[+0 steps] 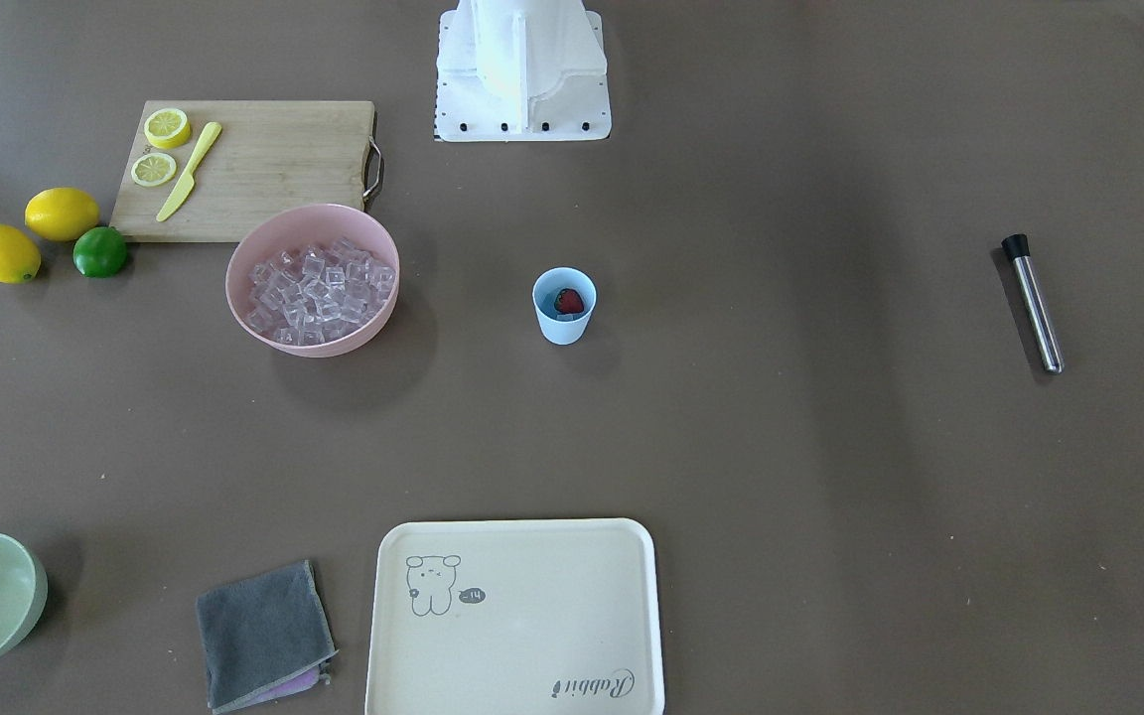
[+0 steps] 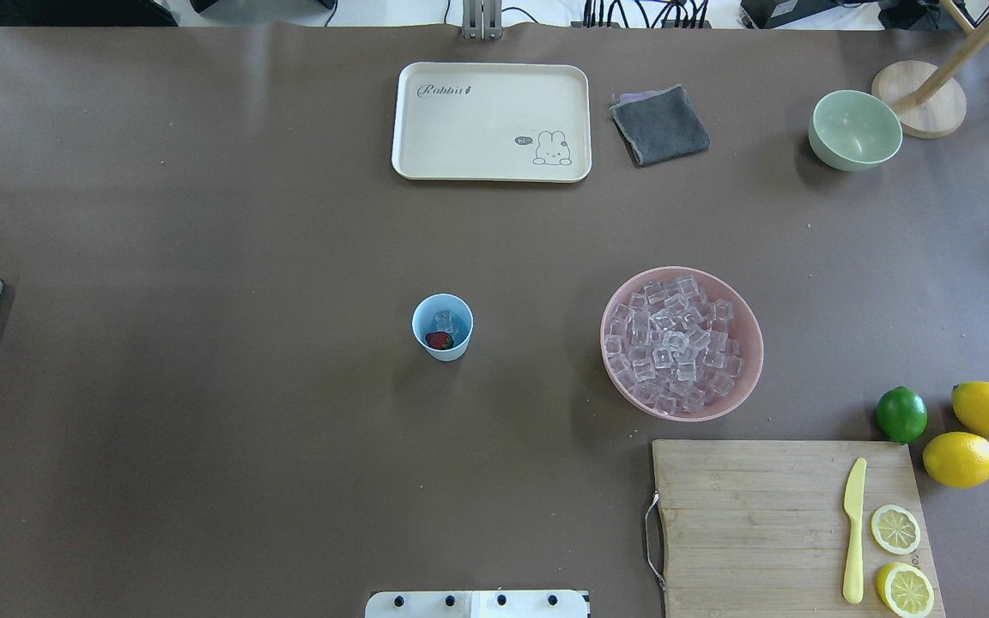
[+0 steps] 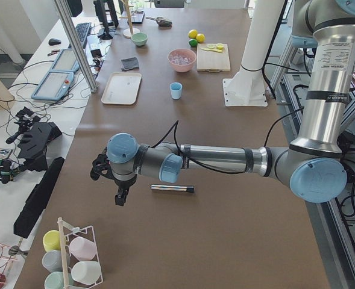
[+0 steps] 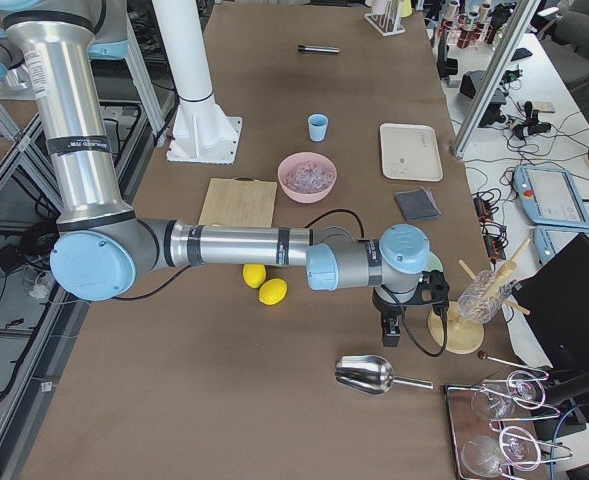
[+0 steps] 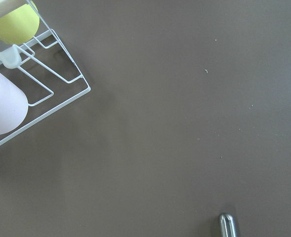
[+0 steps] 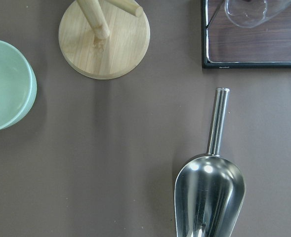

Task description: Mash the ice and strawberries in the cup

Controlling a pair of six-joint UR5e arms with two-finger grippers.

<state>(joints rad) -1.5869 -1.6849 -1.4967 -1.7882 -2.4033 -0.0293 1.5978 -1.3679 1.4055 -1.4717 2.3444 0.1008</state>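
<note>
Mid-desk [image 2: 203, 215], the cup [image 2: 424, 316] stands upright on its own, w/ one strawberry [image 2: 439, 341] inside against the robot-side wall and a clear ice [image 2: 444, 322] cube just behind it. More ice fills the pink bowl [image 2: 749, 360], which sits on the robot's right of the cup, apart from it. Near that bowl: wooden board [image 2: 752, 515] w/ a yellow knife [image 2: 854, 532] and two lemon slices [image 2: 894, 529], then a lime [image 2: 901, 414] and two whole lemons [image 2: 975, 433] beside the board.

Far side of the desk: cream tray [image 2: 460, 129], grey cloth [image 2: 660, 125], pale-green bowl [image 2: 855, 130].

Left tool [image 3: 120, 198] hangs above the desk's left end, well apart from the cup, near a steel rod w/ a black tip [image 3: 172, 189] lying flat. Can't tell whether it's released or clenched; nothing seen in it. Right tool [image 4: 389, 332] hangs above the opposite end, near a steel scoop [image 4: 379, 375] and a wooden stand base [image 6: 104, 38]; its state can't be told either.
</note>
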